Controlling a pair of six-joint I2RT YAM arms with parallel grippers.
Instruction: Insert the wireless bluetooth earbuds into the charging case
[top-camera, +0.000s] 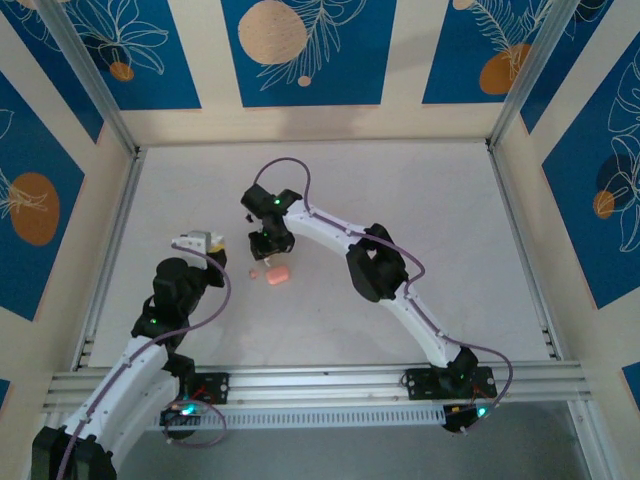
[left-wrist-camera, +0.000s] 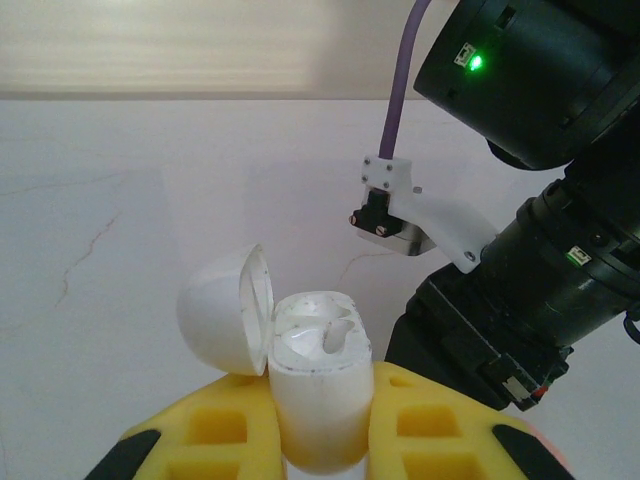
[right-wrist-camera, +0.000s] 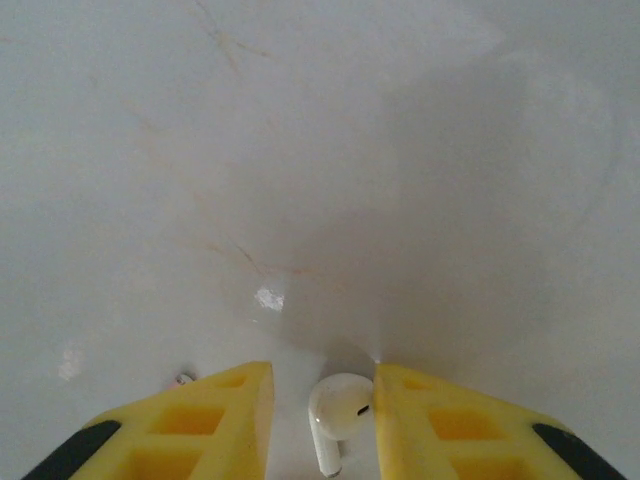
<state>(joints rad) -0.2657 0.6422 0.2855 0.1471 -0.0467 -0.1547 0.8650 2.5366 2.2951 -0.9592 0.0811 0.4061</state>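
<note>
The charging case (left-wrist-camera: 320, 400) is white and stands upright between the yellow fingers of my left gripper (left-wrist-camera: 320, 445), which is shut on it. Its hinged lid (left-wrist-camera: 225, 310) hangs open to the left and the moulded wells on top are bare. In the top view that gripper (top-camera: 205, 243) holds the case at mid-left. One white earbud (right-wrist-camera: 340, 408) lies on the table between the fingers of my right gripper (right-wrist-camera: 322, 425). It touches the right finger, and a gap separates it from the left finger. The right gripper (top-camera: 268, 245) points down, just right of the case.
A salmon-pink rounded object (top-camera: 278, 274) and a small pink bit (top-camera: 254, 271) lie on the white table just below the right gripper. The right arm's black wrist (left-wrist-camera: 540, 250) stands close beside the case. Metal rails (top-camera: 110, 250) edge the table.
</note>
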